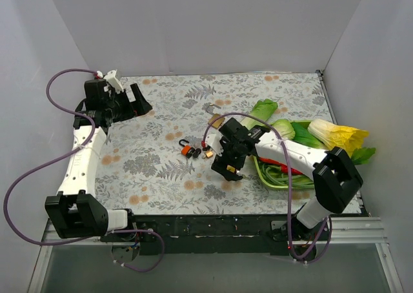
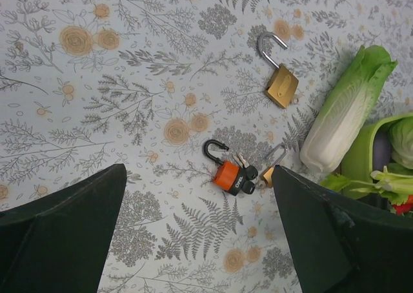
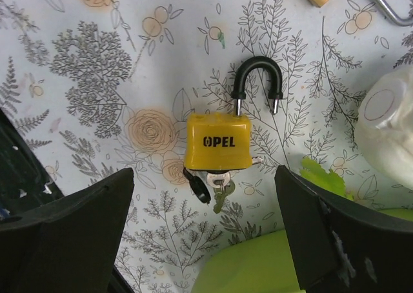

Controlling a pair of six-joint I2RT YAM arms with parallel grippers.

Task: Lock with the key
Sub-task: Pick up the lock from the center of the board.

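Observation:
A yellow OPEL padlock (image 3: 218,141) lies on the floral cloth with its black shackle (image 3: 256,80) open and a bunch of keys (image 3: 216,184) at its keyhole end. My right gripper (image 3: 205,175) is open above it, one finger on each side, touching nothing. In the top view my right gripper (image 1: 227,169) partly hides this padlock. An orange padlock (image 2: 227,175) with black-headed keys (image 2: 246,174) lies at mid-table (image 1: 187,151). My left gripper (image 2: 197,199) is open and empty, high over the cloth at the far left (image 1: 135,102).
A brass padlock (image 2: 282,86) with an open shackle lies further back. A smaller brass padlock (image 1: 208,153) lies beside the orange one. A green tray (image 1: 274,177) and leafy vegetables (image 1: 335,135) fill the right side. White walls enclose the table.

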